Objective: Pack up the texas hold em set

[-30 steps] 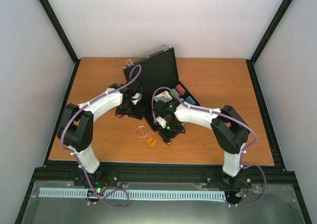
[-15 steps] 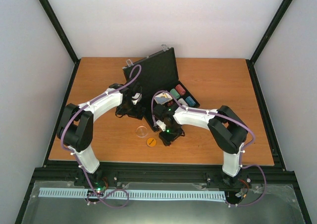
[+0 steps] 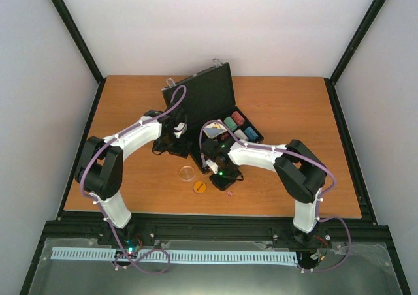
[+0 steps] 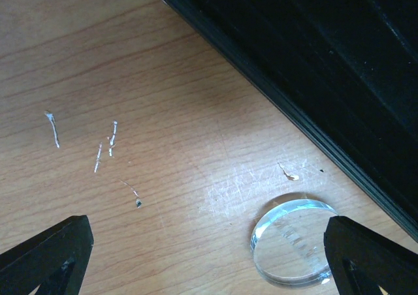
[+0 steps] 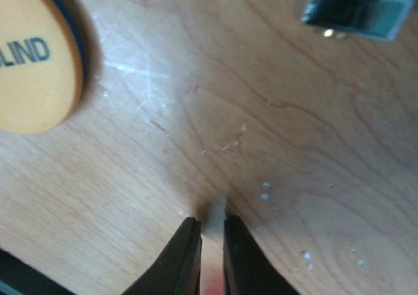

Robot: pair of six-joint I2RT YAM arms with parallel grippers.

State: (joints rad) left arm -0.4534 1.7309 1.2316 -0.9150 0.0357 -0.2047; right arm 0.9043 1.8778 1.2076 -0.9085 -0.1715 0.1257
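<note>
Top external: black briefcase (image 3: 199, 102) open mid-table, lid up, chip stacks (image 3: 238, 122) inside. Small red die (image 3: 229, 192) lies on the table (image 3: 294, 177) near the right gripper (image 5: 210, 226). Its fingers are nearly together, thin slit, beside the orange disc (image 5: 32, 66). Left gripper (image 4: 209, 249) spread wide, clear disc (image 4: 294, 241) by one fingertip.

desk (image 4: 130, 79): wood grain, smooth, white scuffs | clear disc (image 4: 292, 241): glossy transparent plastic | orange disc (image 5: 32, 60): matt, smooth | briefcase (image 4: 339, 66): black, matt, ribbed edge | silver fitting (image 5: 356, 11), 1 o'clock: shiny metal
</note>
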